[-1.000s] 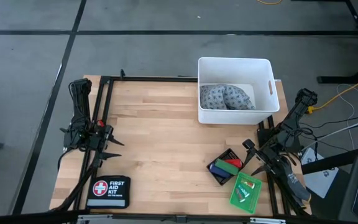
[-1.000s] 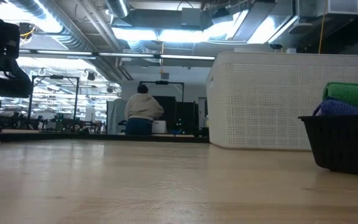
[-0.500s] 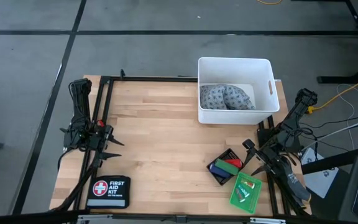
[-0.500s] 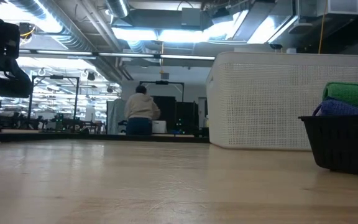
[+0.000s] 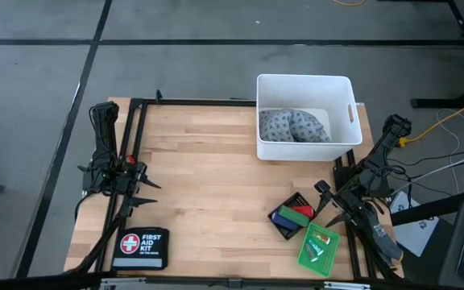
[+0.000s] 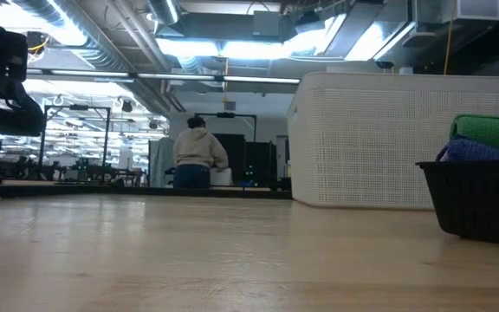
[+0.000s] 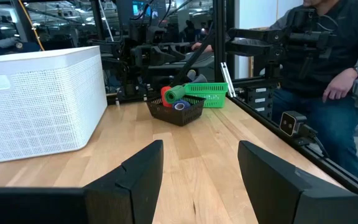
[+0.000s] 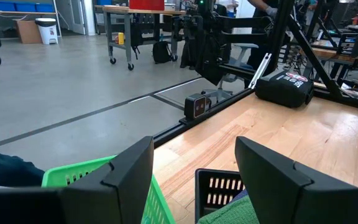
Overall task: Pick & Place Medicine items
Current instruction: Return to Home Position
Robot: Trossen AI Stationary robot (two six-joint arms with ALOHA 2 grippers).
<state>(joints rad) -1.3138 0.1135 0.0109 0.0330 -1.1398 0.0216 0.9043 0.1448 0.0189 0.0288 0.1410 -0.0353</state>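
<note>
A small black basket [image 5: 291, 216] near the table's near right corner holds a blue cylinder [image 5: 281, 217], a green cylinder [image 5: 290, 212] and a red block [image 5: 302, 213]. The same basket [image 7: 178, 111] shows in the left wrist view. Beside it, a green basket [image 5: 319, 248] holds tiny pale and orange pieces. My right gripper [image 5: 325, 204] is open at the black basket's right side, touching nothing. Its fingers [image 8: 278, 180] frame the basket rim [image 8: 219, 185]. My left gripper [image 5: 147, 187] is open and waits at the table's left edge.
A white bin [image 5: 304, 117] holding grey patterned cloth stands at the far right. The black first-aid pouch [image 5: 141, 248] lies at the near left corner. Bare wood lies between the arms. One person sits beyond the table [image 7: 328, 62], and another stands far off [image 6: 199, 156].
</note>
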